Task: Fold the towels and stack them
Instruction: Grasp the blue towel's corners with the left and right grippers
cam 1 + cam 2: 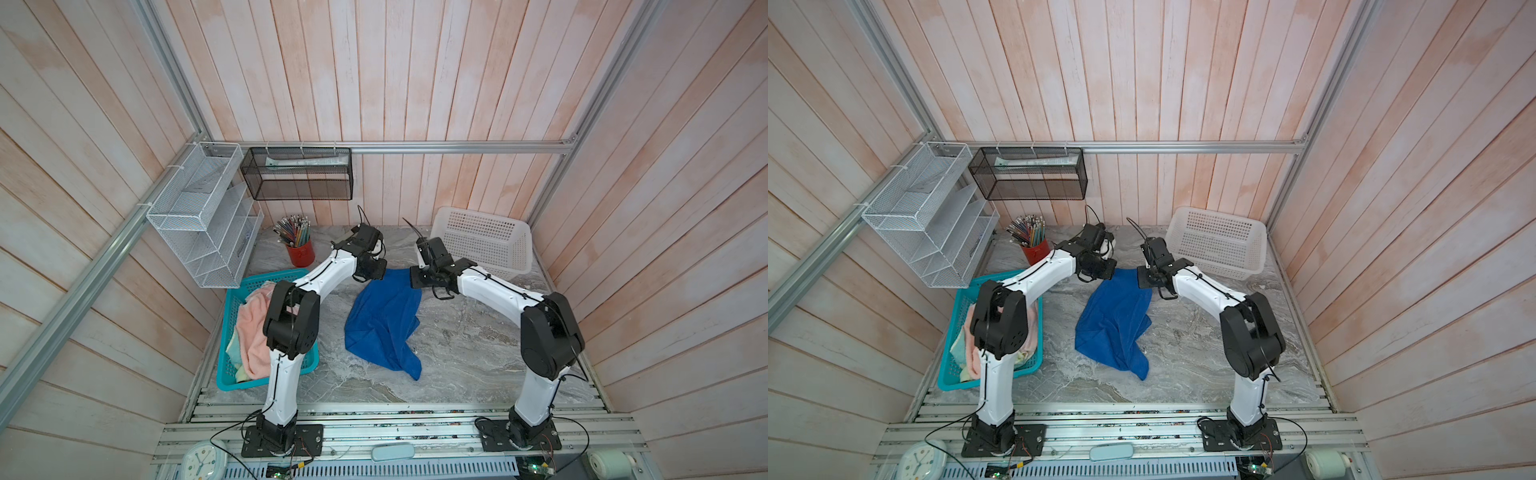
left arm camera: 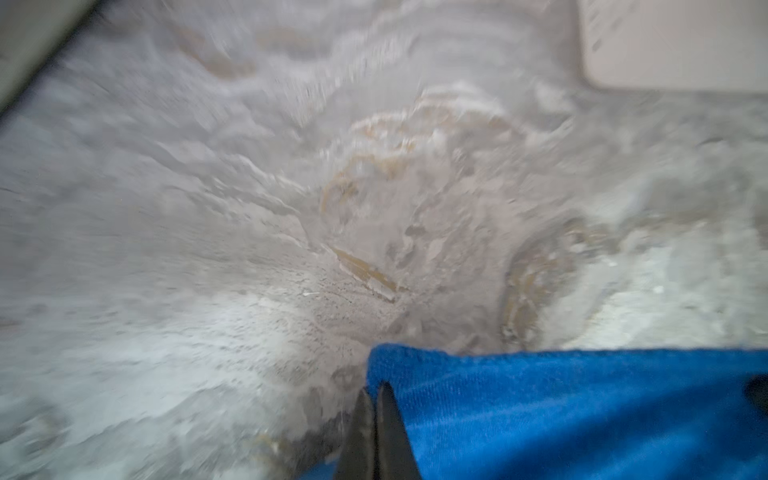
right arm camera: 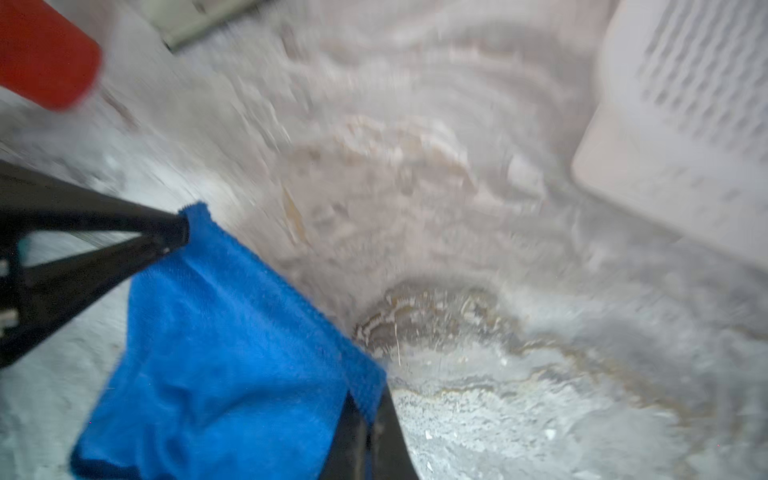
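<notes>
Blue towel [image 1: 382, 324] hold: both arms bend forward over the far middle of the table [image 1: 457, 345], wrists turned toward each other. The left gripper [image 2: 376, 395] pinches the towel's far left corner and the right gripper [image 3: 374, 399] pinches its far right corner.
Towel look: the far edge runs raised between the two grippers. The rest trails toward the near side, rumpled on the marble in the middle.
Other towels: the pink towel [image 1: 253, 332] and pale yellow towel [image 1: 241, 374] are heaped in the teal basket [image 1: 232, 386] at the left, partly hidden by the left arm.
Surroundings: the white basket [image 1: 486, 245] stands far right, just beyond the right gripper. The red pencil cup [image 1: 300, 251] stands far left.
</notes>
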Controlling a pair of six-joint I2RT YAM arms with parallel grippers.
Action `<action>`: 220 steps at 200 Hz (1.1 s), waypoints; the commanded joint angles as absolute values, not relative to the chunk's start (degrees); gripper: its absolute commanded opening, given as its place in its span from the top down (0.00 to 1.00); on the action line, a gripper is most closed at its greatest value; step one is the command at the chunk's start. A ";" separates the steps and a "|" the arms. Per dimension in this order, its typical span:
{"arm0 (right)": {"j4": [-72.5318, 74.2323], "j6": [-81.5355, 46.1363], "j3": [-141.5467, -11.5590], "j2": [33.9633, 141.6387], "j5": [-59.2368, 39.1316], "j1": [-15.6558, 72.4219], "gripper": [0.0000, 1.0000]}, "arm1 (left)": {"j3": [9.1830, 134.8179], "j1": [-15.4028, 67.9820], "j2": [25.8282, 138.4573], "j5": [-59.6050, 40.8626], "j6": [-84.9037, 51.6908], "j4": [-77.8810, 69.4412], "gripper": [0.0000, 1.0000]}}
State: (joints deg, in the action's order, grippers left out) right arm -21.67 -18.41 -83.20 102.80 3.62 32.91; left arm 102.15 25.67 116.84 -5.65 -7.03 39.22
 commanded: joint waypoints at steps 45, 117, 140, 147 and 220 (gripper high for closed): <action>-20.93 -13.75 -72.61 78.70 1.31 36.02 1.00 | 76.96 35.34 85.04 5.55 -10.79 26.57 1.00; -8.06 -30.05 -30.67 65.69 -0.34 47.11 1.00 | 38.55 41.69 66.80 7.66 -35.77 19.13 0.50; -7.85 -30.38 -30.19 64.57 0.70 47.20 1.00 | 41.24 39.10 68.11 6.71 -35.41 21.70 0.50; -7.98 -30.32 -30.43 64.28 1.20 47.16 1.00 | 41.73 37.99 69.22 5.33 -35.56 21.47 0.49; -7.65 -30.76 -28.85 64.48 2.87 47.14 1.00 | 59.95 42.58 91.45 -3.25 -31.20 26.00 0.54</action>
State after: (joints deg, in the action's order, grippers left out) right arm -8.40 -30.02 -29.19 63.70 1.54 46.81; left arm 53.08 38.46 85.38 -2.17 -31.77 22.31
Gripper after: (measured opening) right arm 0.053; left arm 0.463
